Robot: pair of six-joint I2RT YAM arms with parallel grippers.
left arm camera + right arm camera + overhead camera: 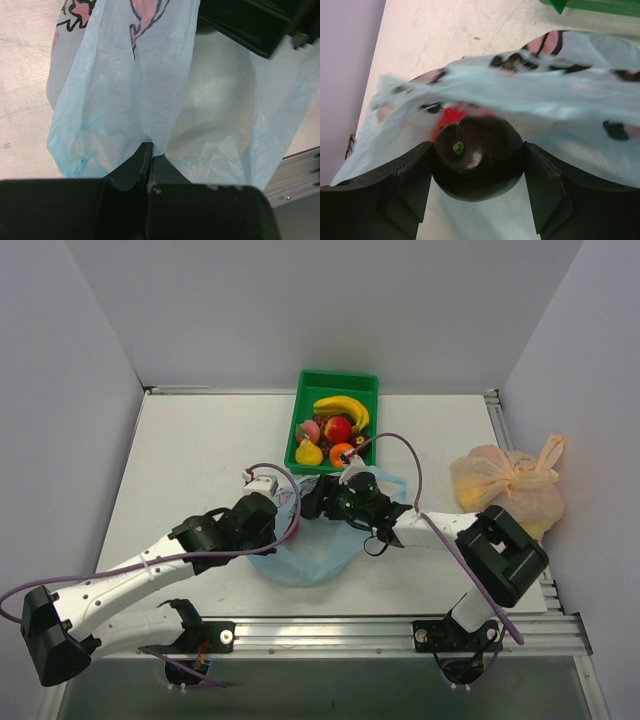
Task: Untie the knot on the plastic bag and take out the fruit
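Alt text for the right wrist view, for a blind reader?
The right gripper holds a dark round glossy toy fruit between its two black fingers. A thin translucent light blue plastic bag printed in pink and black spreads just beyond it, on a pale table.

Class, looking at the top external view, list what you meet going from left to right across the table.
left arm → plastic bag → orange bag
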